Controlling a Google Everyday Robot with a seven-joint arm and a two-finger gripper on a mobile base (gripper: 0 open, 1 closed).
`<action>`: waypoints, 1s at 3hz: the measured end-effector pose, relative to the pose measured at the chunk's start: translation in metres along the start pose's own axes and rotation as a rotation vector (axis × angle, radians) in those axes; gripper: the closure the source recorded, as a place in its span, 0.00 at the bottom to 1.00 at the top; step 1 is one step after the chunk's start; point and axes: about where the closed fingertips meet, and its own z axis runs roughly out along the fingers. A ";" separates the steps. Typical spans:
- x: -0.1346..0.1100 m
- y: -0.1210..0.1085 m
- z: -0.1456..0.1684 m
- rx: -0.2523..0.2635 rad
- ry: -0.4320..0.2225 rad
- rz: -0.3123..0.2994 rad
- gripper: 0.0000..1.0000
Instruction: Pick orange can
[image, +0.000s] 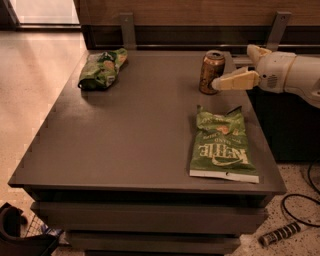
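Note:
The orange can (212, 72) stands upright near the back right of the dark table (135, 125). It is gold-orange with a silver top. My gripper (233, 66) comes in from the right at can height, with its jaws open. The near finger (234, 81) points left and its tip reaches the can's right side; I cannot tell whether it touches. The far finger (257, 52) is behind and to the right of the can. Nothing is held.
A green Kettle chip bag (221, 145) lies flat in front of the can, near the table's right front edge. A crumpled green bag (102, 67) lies at the back left. A wooden wall with metal brackets runs behind the table. Cables lie on the floor at the right.

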 end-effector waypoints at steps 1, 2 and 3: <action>0.010 -0.011 0.020 0.001 -0.042 0.026 0.00; 0.023 -0.019 0.040 -0.009 -0.066 0.049 0.00; 0.039 -0.020 0.063 -0.033 -0.093 0.088 0.00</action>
